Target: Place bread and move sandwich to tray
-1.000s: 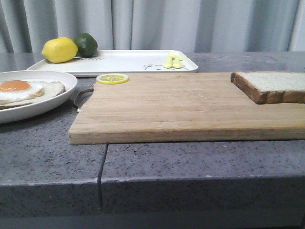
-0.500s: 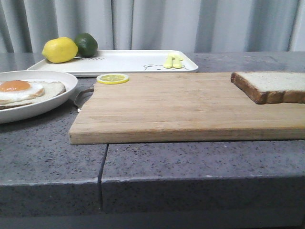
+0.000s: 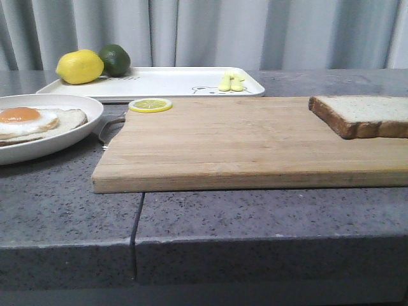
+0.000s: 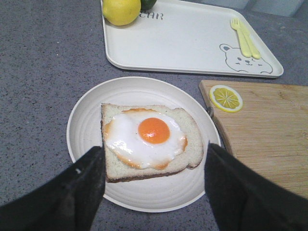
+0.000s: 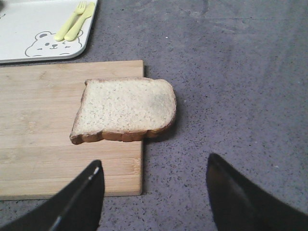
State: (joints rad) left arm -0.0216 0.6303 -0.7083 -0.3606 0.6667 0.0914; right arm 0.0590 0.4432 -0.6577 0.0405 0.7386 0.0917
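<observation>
Nothing grasped yet: right gripper (image 5: 154,192) spread wide, empty above the bread (image 5: 124,109) overhanging the cutting board (image 5: 43,144) at frame centre, left gripper (image 4: 153,180) likewise open over the sandwich (image 4: 147,139) on its plate (image 4: 86,120), tray (image 4: 192,43) upper right; next, I'd guess, descend and pinch the bread.

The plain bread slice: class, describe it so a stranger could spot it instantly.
Find the bamboo cutting board; the bread lies at its end, partly overhanging the grey counter. Unlike the slice on the round plate, it carries no egg.
</observation>
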